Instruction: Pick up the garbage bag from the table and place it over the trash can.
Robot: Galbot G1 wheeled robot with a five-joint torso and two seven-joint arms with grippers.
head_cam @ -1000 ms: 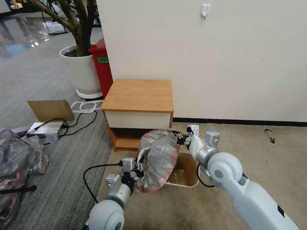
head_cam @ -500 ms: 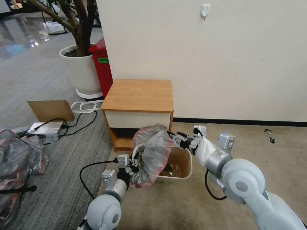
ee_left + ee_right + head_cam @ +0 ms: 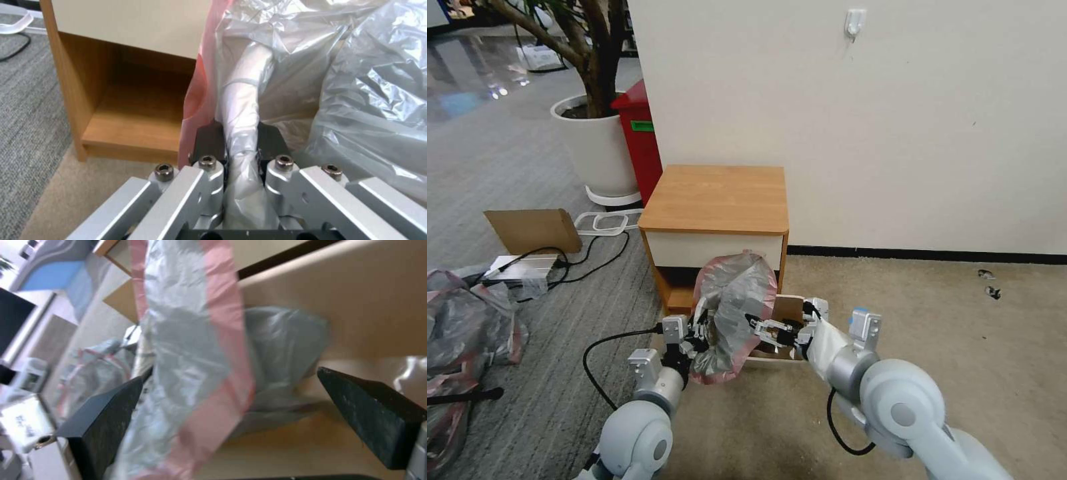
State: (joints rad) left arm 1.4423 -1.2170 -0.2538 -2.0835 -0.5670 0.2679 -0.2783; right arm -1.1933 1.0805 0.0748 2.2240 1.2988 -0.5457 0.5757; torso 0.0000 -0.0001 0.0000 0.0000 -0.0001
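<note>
You face a cream wall with a black skirting, beige carpet below it and grey carpet off to your left. The table (image 3: 715, 200) stands against the wall, its top bare. In front of it, on the floor, sits the can (image 3: 787, 308), mostly hidden behind the bag (image 3: 734, 313), which hangs in the air just ahead of the table's lower shelf with its pink rim curving round the grey plastic. Your left gripper (image 3: 699, 331) is low at the bag's left edge, and your left wrist view shows its fingers (image 3: 209, 140) clamped tight on a twisted fold of the bag (image 3: 356, 83). Your right gripper (image 3: 766, 329) reaches in from the right at the bag's lower right side, over the can's near rim. In your right wrist view its pads (image 3: 104, 420) stand wide apart with the bag's pink band (image 3: 227, 340) hanging between them, not pinched. A heap of bags (image 3: 460, 333) lies far left.
</note>
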